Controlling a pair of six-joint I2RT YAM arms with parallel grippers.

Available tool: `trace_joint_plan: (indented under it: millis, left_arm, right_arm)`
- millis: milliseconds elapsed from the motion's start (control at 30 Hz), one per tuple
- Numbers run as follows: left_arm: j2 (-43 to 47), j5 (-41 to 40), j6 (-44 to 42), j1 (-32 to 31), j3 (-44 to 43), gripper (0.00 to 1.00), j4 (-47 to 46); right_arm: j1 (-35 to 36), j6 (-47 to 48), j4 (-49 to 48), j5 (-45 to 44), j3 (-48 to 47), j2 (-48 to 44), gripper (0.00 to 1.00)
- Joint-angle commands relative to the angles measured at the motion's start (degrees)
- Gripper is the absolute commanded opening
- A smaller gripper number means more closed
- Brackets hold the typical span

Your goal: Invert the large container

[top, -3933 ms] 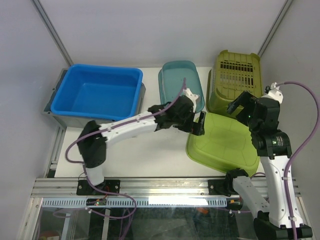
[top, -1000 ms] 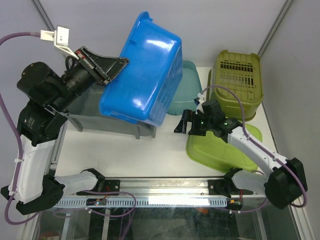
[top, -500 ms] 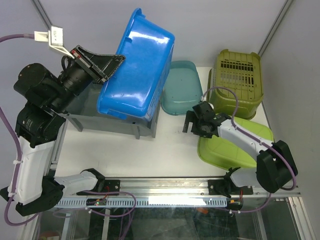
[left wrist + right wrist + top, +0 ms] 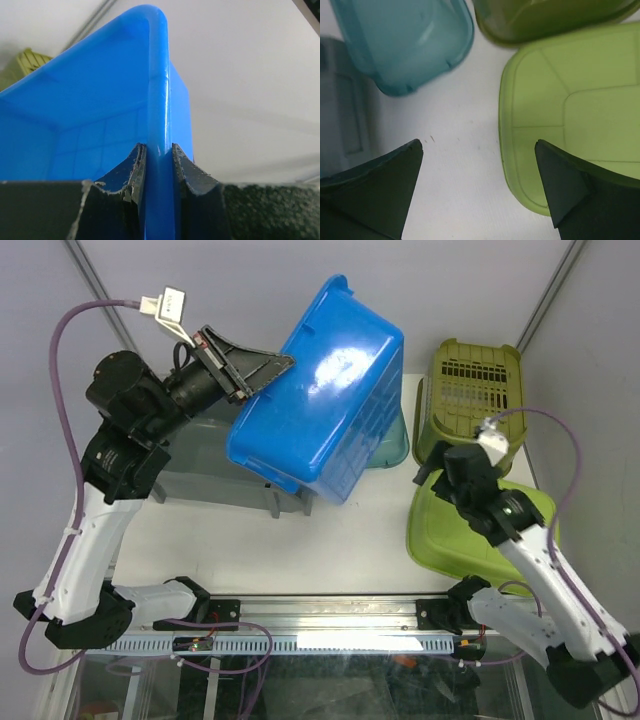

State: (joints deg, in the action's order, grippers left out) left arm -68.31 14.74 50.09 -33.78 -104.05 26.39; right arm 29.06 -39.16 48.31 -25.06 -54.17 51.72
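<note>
Blue, the large container hangs tilted, its rim clamped in my left gripper, while my right gripper stands spread wide.

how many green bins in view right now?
2. Olive slotted basket at the far right corner of the table; lime bin just in front of it, bottom up. The raised blue bin may hide others.

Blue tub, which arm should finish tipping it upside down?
Left. The left pincer grips the blue tub by its rim, the tub tilted in the air. The right pincer is open above the table beside the light green basin, holding nothing.
</note>
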Motion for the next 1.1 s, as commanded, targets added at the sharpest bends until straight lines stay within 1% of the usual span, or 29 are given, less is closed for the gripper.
trace_joint_plan:
  millis: [0, 133, 267, 333, 367, 433, 500, 567, 633, 667, 800, 900, 1000, 1067]
  left_arm:
    - [1.4, 5.1, 10.7, -0.2, 2.5, 0.0, -20.6]
    - [0.9, 7.2, 16.8, -0.2, 6.5, 0.0, -24.4]
    - [0.0, 11.5, 25.4, -0.1, 12.9, 0.0, -31.9]
    - [-2.2, 15.3, 30.4, 0.4, 14.4, 0.0, -33.9]
    - [-3.6, 17.4, 31.3, 0.7, 14.3, 0.0, -33.9]
    - [-6.0, 21.0, 31.9, 1.1, 13.7, 0.0, -33.4]
    - [-6.7, 22.6, 30.2, 1.3, 13.5, 0.0, -31.2]
    - [-7.4, 24.5, 27.8, 2.3, 13.2, 0.0, -28.1]
    - [-9.0, 28.5, 25.7, 3.6, 12.2, 0.0, -25.5]
    - [-10.0, 30.4, 24.4, 4.2, 11.8, 0.0, -24.7]
    - [-13.1, 37.6, 22.7, 6.8, 13.8, 0.0, -24.0]
    - [-16.5, 43.2, 20.0, 10.1, 13.8, 0.0, -22.3]
    - [-20.7, 51.5, 18.4, 10.9, 13.0, 0.0, -22.2]
    - [-23.3, 55.7, 16.9, 11.0, 12.9, 0.0, -22.2]
  right_arm:
    - [-0.8, -3.5, 2.6, -13.9, -5.8, -10.5, 0.99]
    - [-0.8, -4.8, 3.2, -21.4, -8.0, -18.0, 0.99]
    - [-0.8, -3.3, 3.0, -25.5, -10.3, -20.7, 0.99]
    - [-0.8, -1.7, 2.9, -26.2, -11.4, -19.8, 0.99]
    - [-0.8, -0.8, 2.8, -25.9, -12.0, -19.2, 0.99]
    - [-0.8, 2.1, 1.6, -24.8, -12.8, -17.9, 0.99]
    - [-0.8, 7.2, -1.2, -22.3, -13.0, -17.0, 0.99]
    - [-0.8, 14.1, -5.4, -16.9, -12.9, -16.9, 0.99]
    - [-0.8, 21.9, -10.3, -8.1, -12.4, -17.0, 0.99]
    - [-0.8, 23.8, -11.8, -4.5, -12.7, -16.8, 0.99]
    - [-0.8, 28.6, -11.9, 7.6, -17.5, -13.2, 0.98]
    - [-0.8, 31.8, -11.8, 19.4, -22.1, -9.8, 0.98]
    - [-0.8, 34.4, -11.4, 27.5, -27.0, -5.4, 0.98]
    - [-0.8, 36.6, -10.2, 33.4, -30.8, -0.5, 0.98]
